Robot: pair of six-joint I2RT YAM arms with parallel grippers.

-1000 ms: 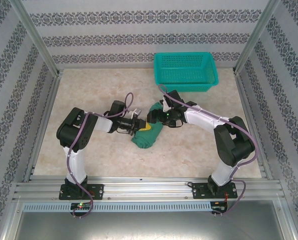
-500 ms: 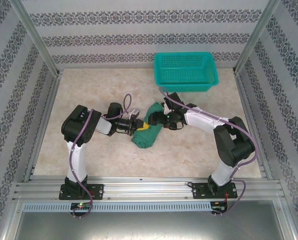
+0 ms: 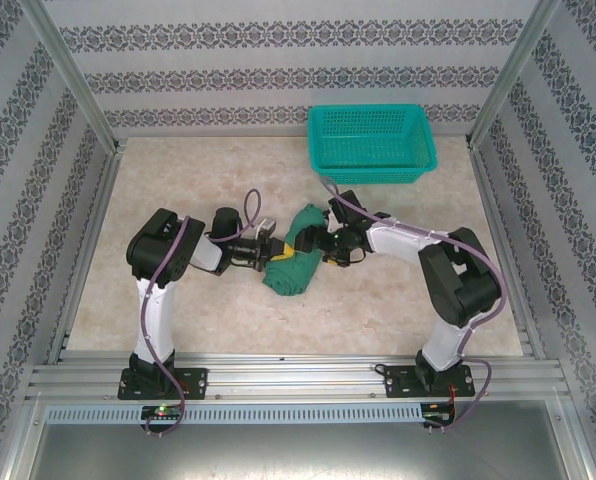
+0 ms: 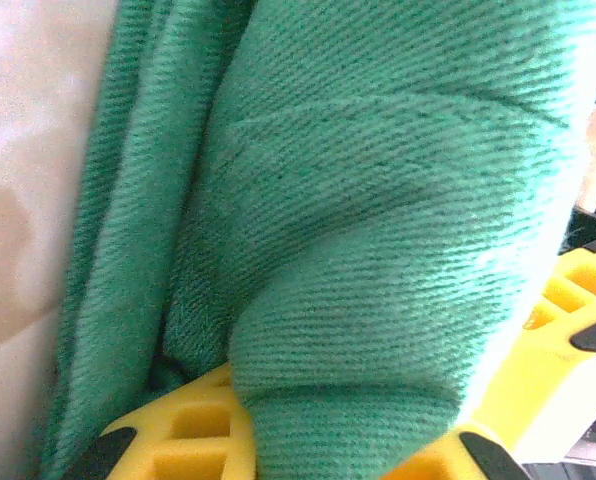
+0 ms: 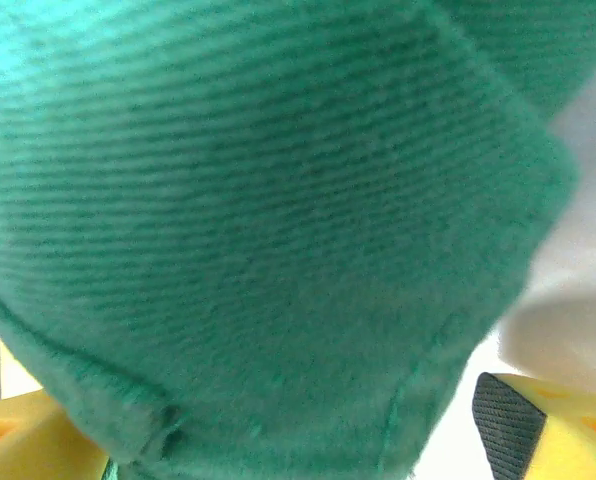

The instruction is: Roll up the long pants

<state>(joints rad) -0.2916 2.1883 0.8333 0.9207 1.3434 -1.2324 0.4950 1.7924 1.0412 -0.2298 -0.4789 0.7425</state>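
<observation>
My left claw point(image 3: 276, 250) is clenched on the long pants point(image 3: 292, 265), a rolled bundle of plain dark green soft cloth lying near the middle of the beige tabletop point(image 3: 178, 190). A fold is pinched between its yellow fingers point(image 4: 193, 430). My right claw point(image 3: 315, 240) is spread wide, released, straddling the bundle's middle, with a gap at one finger. A teal plastic mesh basket point(image 3: 373, 150) sits at the tabletop's far right corner.

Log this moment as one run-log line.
long pants: bunched roll, mid-table | left fingers: shut on the cloth | right fingers: open, cloth between them | teal basket: behind, apart
</observation>
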